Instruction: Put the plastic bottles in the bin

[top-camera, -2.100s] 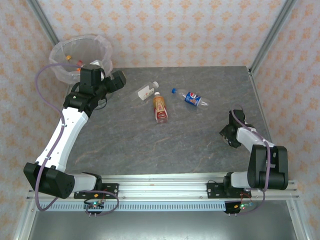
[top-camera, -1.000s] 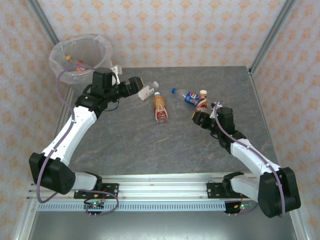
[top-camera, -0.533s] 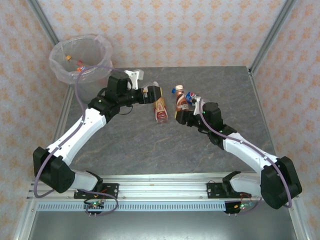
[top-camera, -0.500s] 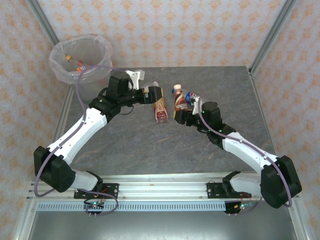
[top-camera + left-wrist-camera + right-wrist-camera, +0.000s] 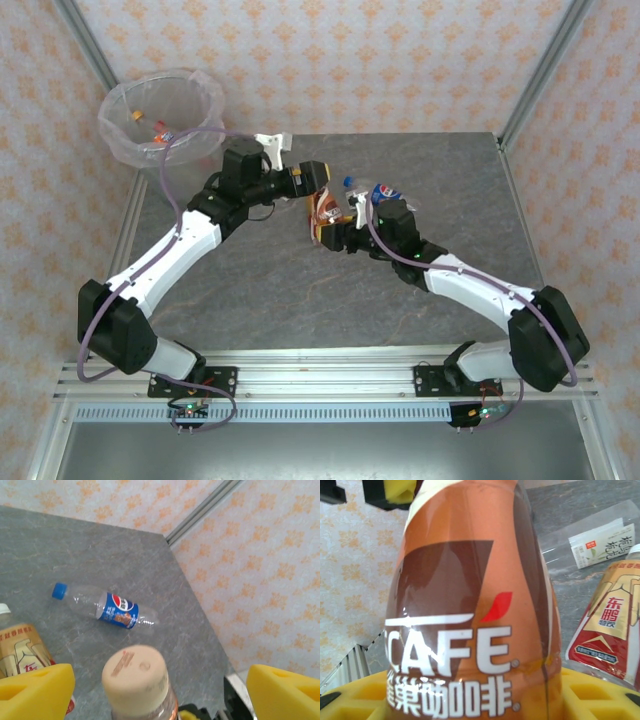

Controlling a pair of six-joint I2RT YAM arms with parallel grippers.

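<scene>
My right gripper (image 5: 475, 700) is shut on a brown coffee bottle (image 5: 470, 605) and holds it over the middle of the table (image 5: 250, 280). The bottle's beige cap (image 5: 135, 677) sits between the yellow fingers (image 5: 35, 687) of my open left gripper (image 5: 312, 178), with a gap on both sides. A blue-label bottle (image 5: 107, 609) lies on the table beyond. An orange-label bottle (image 5: 607, 625) and a clear white-label bottle (image 5: 602, 545) lie close by. The bin (image 5: 160, 120) stands at the far left corner with bottles inside.
Both arms meet over the table's middle, the right gripper (image 5: 335, 237) just below the left one. A metal frame post (image 5: 200, 512) and patterned walls close off the far side. The near half of the grey table is bare.
My right gripper has carried the brown bottle leftwards across the table. My left arm has swung from beside the bin to the middle, and its fingers now flank the bottle's cap.
</scene>
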